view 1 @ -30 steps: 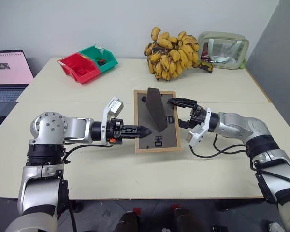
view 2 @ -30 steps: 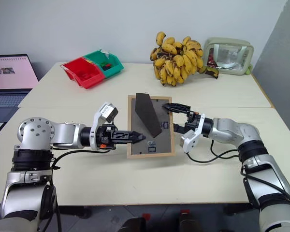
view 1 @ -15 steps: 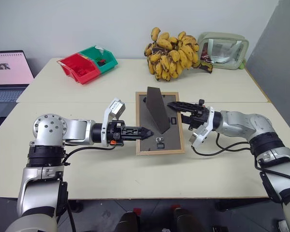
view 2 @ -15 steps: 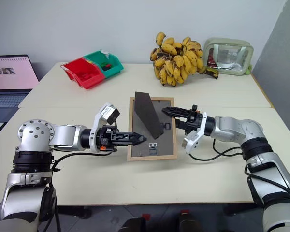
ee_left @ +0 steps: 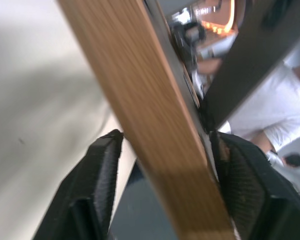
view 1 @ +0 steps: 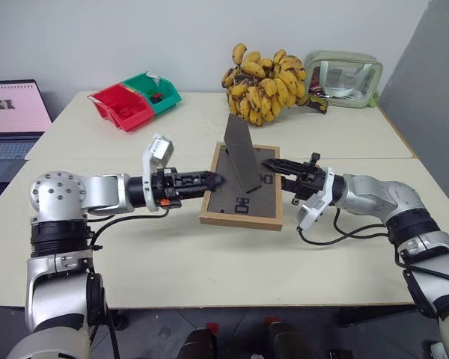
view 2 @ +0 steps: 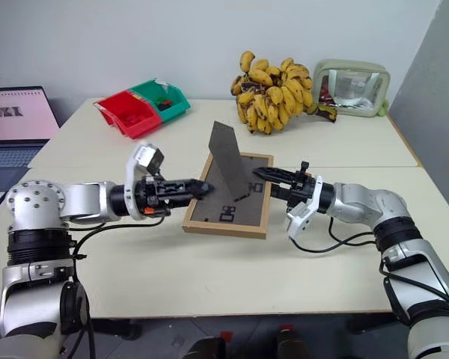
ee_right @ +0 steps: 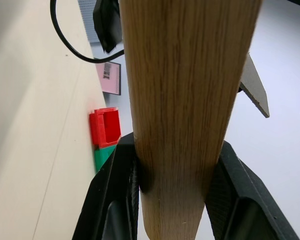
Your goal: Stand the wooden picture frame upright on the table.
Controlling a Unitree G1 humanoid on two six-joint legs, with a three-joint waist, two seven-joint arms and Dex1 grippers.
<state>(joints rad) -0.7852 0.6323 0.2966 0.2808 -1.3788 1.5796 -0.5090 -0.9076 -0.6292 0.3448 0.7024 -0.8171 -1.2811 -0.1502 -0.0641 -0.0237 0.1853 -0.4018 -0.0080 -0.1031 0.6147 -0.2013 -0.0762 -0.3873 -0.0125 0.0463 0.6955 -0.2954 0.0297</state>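
The wooden picture frame (view 1: 243, 200) is tilted over the middle of the table (view 1: 209, 277). Its dark back faces up and its fold-out stand (view 1: 239, 153) sticks up. I cannot tell whether its near edge rests on the tabletop. My right gripper (view 1: 273, 166) is shut on the frame's right border, and in the right wrist view both fingers (ee_right: 115, 190) press the wood (ee_right: 185, 75). My left gripper (view 1: 213, 178) is near the middle of the frame's left border. In the left wrist view its open fingers (ee_left: 97, 180) straddle the wooden edge (ee_left: 155, 110), with a gap on one side.
A bunch of bananas (view 1: 266, 82) and a pale green pouch (view 1: 344, 71) lie at the back right. Red and green bins (view 1: 135, 97) sit at the back left. A laptop (view 1: 11, 116) stands off the table's left side. A seam (view 1: 97, 158) crosses the tabletop.
My right gripper closed on the frame's right border. My left gripper stayed near mid-edge and opened. The frame tipped, so its near edge face now shows.
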